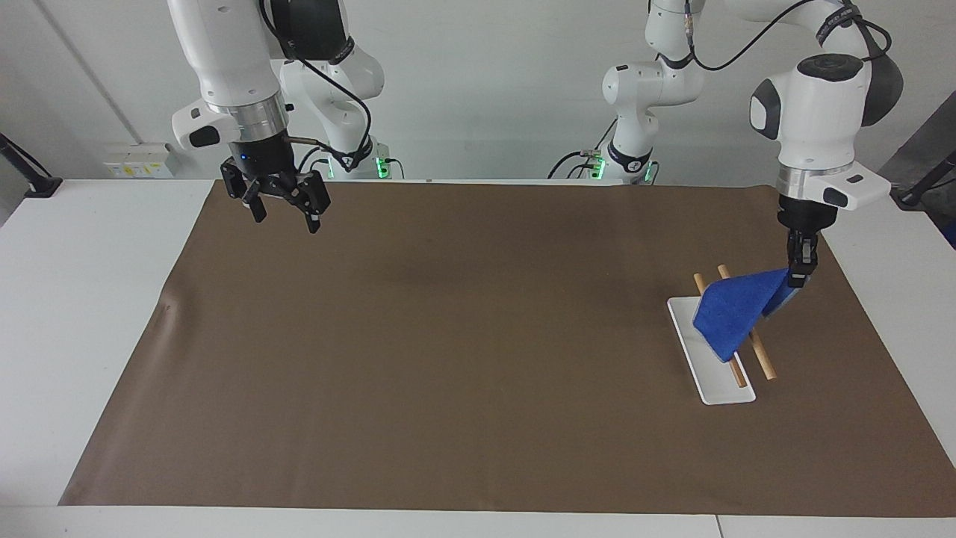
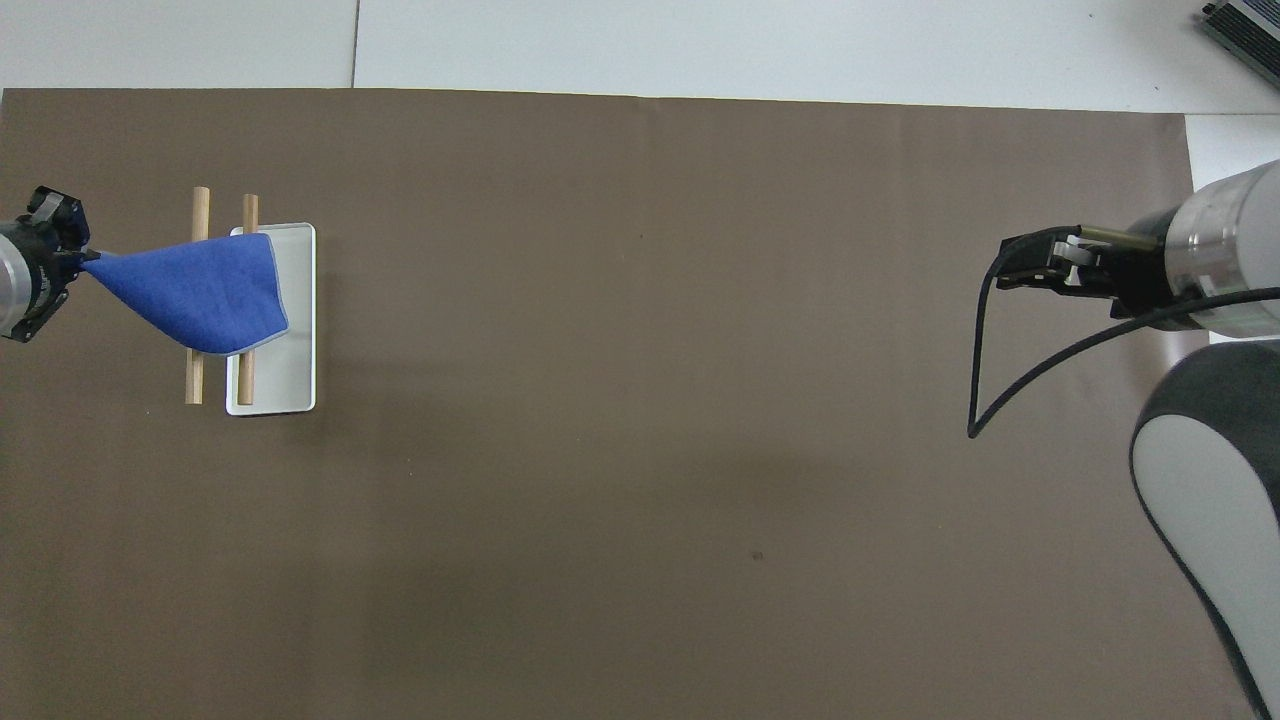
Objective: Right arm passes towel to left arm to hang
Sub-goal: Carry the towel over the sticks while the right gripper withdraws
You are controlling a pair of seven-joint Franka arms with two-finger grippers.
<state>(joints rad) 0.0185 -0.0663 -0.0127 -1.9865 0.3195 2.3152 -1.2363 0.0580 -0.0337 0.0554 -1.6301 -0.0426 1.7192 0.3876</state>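
Here, at the facing view's right, the royal-blue terry towel [image 1: 736, 314] is pinched by the left gripper [image 1: 796, 280], draped over two wooden bars [image 1: 760, 353] of a white tray [image 1: 713, 377]. The right gripper [image 1: 284, 211] — empty, spread wide — is still moving, upper left.

Overhead, most cloth [image 2: 195, 290] is seen on one side — slippage is risked upon release.

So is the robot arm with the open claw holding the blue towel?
No, the right gripper hangs open and empty over the brown mat, while the left gripper pinches a corner of the towel over the rack.
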